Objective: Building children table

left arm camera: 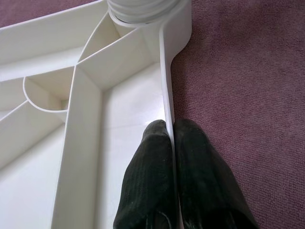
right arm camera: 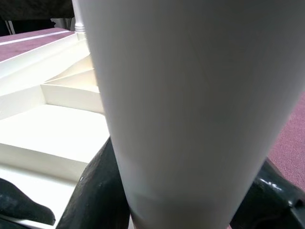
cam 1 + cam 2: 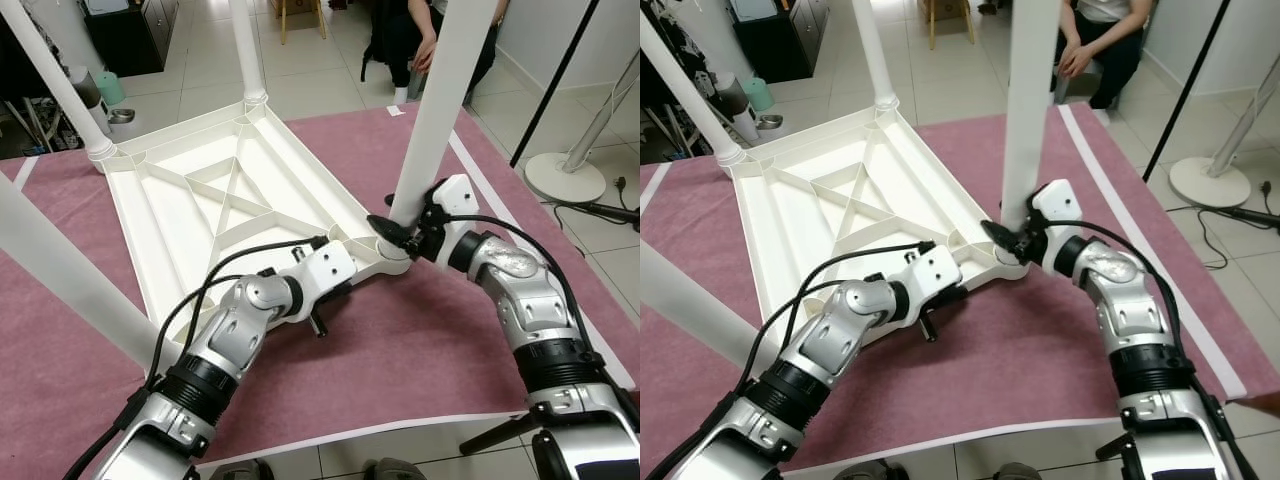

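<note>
White children's tabletop (image 3: pixel 190 205) lying upside down on a maroon rug (image 3: pixel 420 330), legs pointing up. Right claw (image 3: pixel 400 232) grips the base of the near-right leg (image 3: pixel 440 100) at its corner socket. Left claw (image 1: pixel 169 157) pinches the tabletop's near rim, one finger (image 1: pixel 147 176) on each side.

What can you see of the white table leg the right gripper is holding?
The table leg is a smooth, round, white plastic-looking post, slightly wider toward the top of the view. It stands nearly upright, leaning a little, its lower end seated in the corner socket of the upside-down white tabletop, which lies on the purple mat. The right gripper clamps it just above the socket, one black finger on each side. Its upper end runs out of frame.
</note>
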Controlling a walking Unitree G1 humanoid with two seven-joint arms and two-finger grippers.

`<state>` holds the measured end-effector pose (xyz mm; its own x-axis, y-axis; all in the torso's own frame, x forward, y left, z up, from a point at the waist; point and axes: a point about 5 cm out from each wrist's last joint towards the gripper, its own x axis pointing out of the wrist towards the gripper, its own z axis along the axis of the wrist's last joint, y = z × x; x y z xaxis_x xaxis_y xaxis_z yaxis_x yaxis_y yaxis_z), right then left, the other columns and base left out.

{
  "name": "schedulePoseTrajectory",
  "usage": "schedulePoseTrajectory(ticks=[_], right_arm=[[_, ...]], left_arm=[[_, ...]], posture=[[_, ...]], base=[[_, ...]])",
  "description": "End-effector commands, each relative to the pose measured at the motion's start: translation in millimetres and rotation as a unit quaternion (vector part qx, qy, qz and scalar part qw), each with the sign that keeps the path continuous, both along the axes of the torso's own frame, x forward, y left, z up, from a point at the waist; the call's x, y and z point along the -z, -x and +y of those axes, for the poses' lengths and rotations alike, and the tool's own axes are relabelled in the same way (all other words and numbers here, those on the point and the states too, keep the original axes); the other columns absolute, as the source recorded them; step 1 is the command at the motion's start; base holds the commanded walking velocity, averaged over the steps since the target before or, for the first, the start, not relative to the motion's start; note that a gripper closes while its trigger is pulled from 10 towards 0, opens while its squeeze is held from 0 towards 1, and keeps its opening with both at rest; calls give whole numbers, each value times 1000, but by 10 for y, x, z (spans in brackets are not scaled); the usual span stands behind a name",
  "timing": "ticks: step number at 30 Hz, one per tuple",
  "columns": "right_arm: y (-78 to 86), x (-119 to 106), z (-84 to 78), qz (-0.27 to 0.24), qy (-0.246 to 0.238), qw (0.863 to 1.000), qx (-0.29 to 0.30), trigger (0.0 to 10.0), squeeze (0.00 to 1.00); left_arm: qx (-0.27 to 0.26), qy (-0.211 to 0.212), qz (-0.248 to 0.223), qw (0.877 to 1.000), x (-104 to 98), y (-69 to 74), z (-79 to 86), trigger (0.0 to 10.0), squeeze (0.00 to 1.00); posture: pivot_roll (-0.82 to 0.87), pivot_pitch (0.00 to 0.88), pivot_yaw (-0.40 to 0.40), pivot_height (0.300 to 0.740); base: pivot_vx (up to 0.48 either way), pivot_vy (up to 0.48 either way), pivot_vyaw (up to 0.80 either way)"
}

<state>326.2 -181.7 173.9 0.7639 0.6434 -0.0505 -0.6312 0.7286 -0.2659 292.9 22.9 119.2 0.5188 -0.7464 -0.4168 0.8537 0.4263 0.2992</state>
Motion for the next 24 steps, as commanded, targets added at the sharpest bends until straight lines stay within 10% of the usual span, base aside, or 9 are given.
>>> schedulePoseTrajectory(ticks=[1,14,24], right_arm=[[7,62,69,15,-3,1000,-14,0,0],[67,185,48,71,-37,996,-44,0,0],[-99,344,34,110,-8,992,64,0,0]], left_arm=[[-31,-33,23,999,184,15,148,0,0],[-31,-32,23,999,180,10,136,0,0],[-30,-32,24,999,181,18,133,0,0]], posture=[[4,0,123,740],[-9,0,131,740],[-9,0,131,740]], base=[[0,0,0],[0,0,0],[0,0,0]])
